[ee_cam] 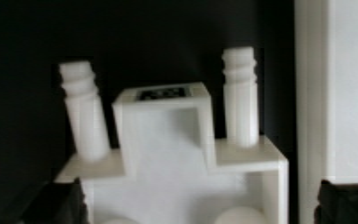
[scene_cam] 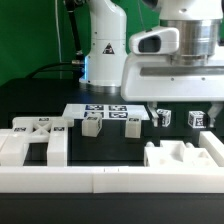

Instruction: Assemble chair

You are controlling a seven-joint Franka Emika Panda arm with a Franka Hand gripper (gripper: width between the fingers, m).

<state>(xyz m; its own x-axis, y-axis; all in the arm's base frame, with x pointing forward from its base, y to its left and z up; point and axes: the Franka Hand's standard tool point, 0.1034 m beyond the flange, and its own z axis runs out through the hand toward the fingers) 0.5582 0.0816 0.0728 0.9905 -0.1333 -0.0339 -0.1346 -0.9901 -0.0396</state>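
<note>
You have an evenly lit exterior view: the white pieces (scene_cam: 40,140) stand bright against the black surface (scene_cam: 30,100), their top faces lighter than their fronts, shadows soft. The arm housing (scene_cam: 165,40) close to the lens is slightly out of focus. Your wrist view is dimmer and blurred; the chair part (ee_cam: 167,150) has soft edges, its tag (ee_cam: 160,95) unreadable.

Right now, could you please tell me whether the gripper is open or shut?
Open: in the wrist view the gripper has its fingertips wide apart, flanking the two-post chair part.
</note>
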